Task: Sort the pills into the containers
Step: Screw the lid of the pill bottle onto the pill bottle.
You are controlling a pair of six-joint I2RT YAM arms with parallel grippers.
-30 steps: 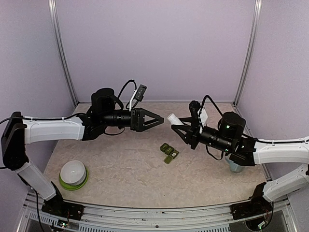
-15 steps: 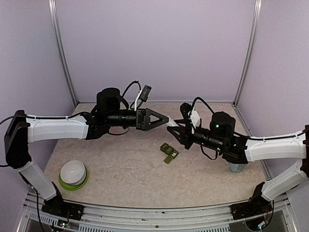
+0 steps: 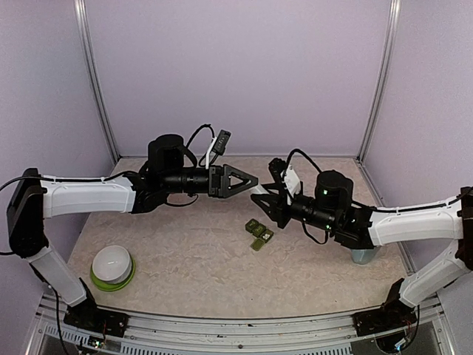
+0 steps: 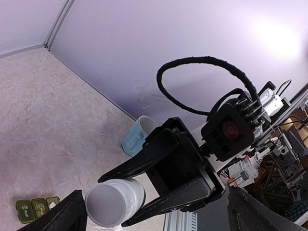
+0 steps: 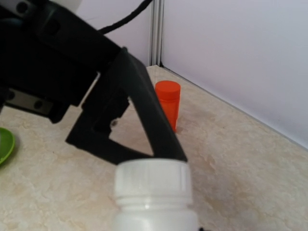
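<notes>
Nearest, on the desk (image 3: 185, 251), below the two pincer tips and a little toward the arm bases, lie the containers (image 3: 259, 234). They form a dark green three-compartment strip lying flat, openings up, its long axis slanting from far-left to near-right. Above it the right pincer (image 3: 267, 197) is clamped on a white bottle (image 5: 153, 192). The bottle's cap points at the left pincer (image 3: 253, 181), which gapes wide and empty, tips just at the cap. Beyond stands an orange bottle (image 5: 167, 102).
</notes>
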